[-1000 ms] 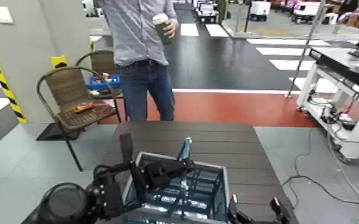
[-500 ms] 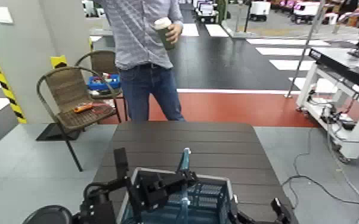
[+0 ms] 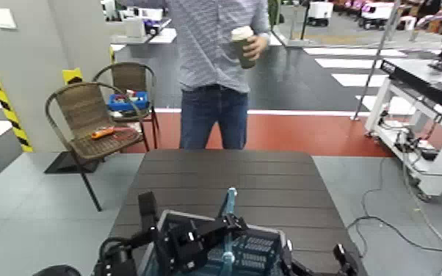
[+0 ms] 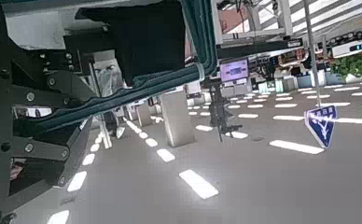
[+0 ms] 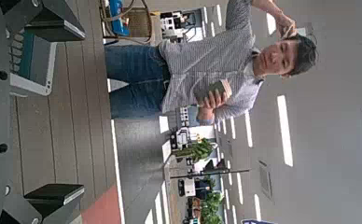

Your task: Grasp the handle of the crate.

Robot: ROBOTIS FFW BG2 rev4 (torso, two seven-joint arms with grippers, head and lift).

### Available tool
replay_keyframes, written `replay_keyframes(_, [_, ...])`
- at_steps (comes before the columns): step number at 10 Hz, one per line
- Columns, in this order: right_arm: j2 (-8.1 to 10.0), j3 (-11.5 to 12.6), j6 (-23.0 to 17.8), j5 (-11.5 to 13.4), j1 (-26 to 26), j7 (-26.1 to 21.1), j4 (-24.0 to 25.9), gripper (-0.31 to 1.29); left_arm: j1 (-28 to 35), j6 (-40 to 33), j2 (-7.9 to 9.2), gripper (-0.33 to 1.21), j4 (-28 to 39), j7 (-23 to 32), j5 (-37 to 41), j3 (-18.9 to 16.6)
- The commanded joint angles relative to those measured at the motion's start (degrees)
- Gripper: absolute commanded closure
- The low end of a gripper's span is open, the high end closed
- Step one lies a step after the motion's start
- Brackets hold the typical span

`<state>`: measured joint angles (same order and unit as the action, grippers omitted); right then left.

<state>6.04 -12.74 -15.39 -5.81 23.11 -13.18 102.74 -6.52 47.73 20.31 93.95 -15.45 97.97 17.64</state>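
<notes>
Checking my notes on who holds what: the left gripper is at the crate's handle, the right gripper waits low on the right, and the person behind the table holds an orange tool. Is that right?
One detail is wrong. The head view shows the person holding a cup, not an orange tool; the orange tool lies on the chair. The rest stands: the left gripper is at the handle of the crate, the right gripper low on the right.

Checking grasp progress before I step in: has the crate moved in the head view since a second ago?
Yes. Against the dark table, the crate has slid toward the robot, its far rim now lower in view, with the left gripper at its handle.
</notes>
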Motion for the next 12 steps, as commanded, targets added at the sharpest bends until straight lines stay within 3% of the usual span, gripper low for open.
replay_keyframes(1, [-0.06,0.00,0.36,0.10,0.00,-0.09,0.00,0.15,1.16,-0.63,-0.97,1.20,-0.17,-0.37,0.38,-0.59])
replay_keyframes(4, [-0.15,0.00,0.36,0.10,0.09,0.00,0.18,0.15,1.95,-0.89,-2.02,1.20,-0.35,-1.42,0.64,-0.95])
replay_keyframes(7, [-0.15,0.00,0.10,1.51,0.09,0.00,0.35,0.15,2.04,-0.80,-2.29,1.20,-0.78,-2.30,1.35,-0.77])
replay_keyframes(12, [-0.15,-0.26,0.63,1.68,0.00,-0.53,0.44,0.15,1.95,-0.80,-2.29,1.20,-1.31,-2.74,1.70,-0.51])
